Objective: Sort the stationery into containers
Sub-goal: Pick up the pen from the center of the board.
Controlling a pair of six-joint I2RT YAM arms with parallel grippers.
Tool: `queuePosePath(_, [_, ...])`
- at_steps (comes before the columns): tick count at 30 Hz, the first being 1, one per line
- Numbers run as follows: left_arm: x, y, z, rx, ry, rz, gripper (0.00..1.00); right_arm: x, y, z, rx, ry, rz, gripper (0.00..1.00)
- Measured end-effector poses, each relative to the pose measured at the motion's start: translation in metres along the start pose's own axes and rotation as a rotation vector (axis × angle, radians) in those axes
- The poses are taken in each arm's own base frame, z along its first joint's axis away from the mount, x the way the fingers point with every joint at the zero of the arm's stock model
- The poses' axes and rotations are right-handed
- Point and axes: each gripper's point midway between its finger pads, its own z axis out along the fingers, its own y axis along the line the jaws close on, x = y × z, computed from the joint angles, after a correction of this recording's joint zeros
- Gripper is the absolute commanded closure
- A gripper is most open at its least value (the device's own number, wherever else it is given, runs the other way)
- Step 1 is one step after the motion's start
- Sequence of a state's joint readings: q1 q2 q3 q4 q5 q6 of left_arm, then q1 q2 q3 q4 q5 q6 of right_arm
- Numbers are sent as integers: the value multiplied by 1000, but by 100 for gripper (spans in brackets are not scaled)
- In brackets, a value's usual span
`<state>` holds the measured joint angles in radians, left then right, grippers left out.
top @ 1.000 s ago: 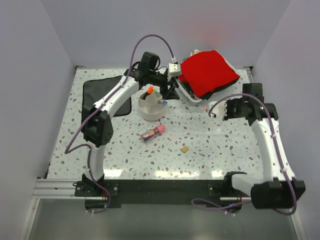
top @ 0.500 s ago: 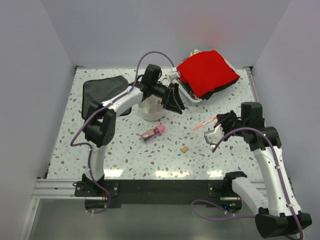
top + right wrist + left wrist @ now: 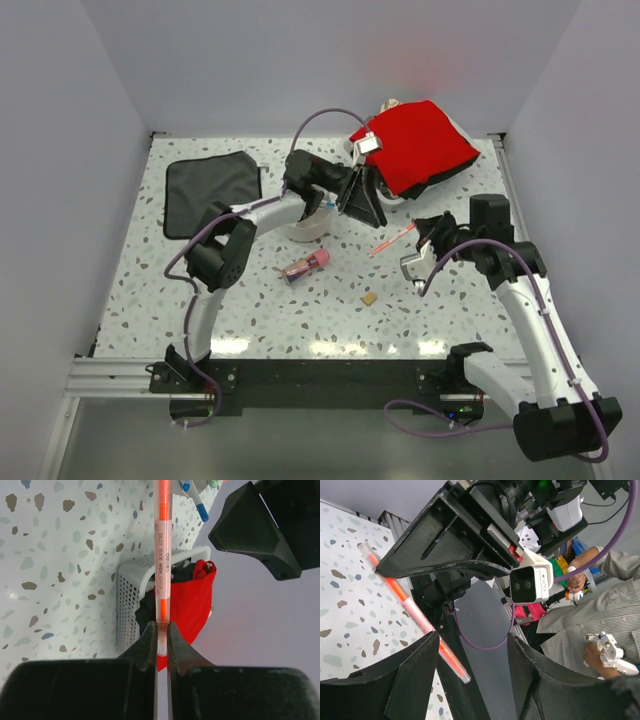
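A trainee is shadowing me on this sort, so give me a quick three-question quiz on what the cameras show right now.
1. True or false: the right hand is shut on the thin orange highlighter.
2. What lies on the white tray? A) black cloth B) red cloth C) nothing
3. Fill in: the left hand is ___, with nothing between its fingers.

Key: 1 true. 2 B. 3 open.
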<state>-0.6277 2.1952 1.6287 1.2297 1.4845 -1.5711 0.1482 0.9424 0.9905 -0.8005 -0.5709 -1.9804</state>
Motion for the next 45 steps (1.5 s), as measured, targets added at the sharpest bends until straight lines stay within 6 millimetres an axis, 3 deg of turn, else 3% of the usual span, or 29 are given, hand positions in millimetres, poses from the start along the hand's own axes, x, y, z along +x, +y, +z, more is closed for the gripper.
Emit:
queuePosePath(6, [1,-3,8,17,18,12,39,-6,-10,13,11,-34,-40,100])
queuePosePath(19, [11,37,9,13,21,-49,41,-35,-25,25,35,-110,-125,100])
queuePosePath(22, [10,36,9,13,21,-44,47,-36,-29,26,46,-111,-140,100])
queuePosePath(24, [9,36,10,14,22,-32,65,-36,-34,27,64,-107,-155,100])
queuePosePath(27, [7,34,10,17,23,-7,79,-33,-34,29,60,-86,-162,100])
queuePosePath(30, [7,37,6,11,31,-1,100,-33,-37,32,72,-82,-188,100])
queuePosePath(34, [7,40,1,3,29,-5,100,-34,-41,37,105,-74,-217,42])
queuePosePath(36, [7,40,2,6,30,9,100,-32,-40,41,136,-61,-228,31])
queuePosePath(37, [8,39,4,9,33,17,100,-31,-38,42,142,-55,-234,18])
queuePosePath(41, [7,37,8,14,39,42,100,-27,-44,30,168,-10,-213,7])
queuePosePath(45, [-17,32,-13,-13,7,139,100,-21,-72,-12,281,88,-114,3])
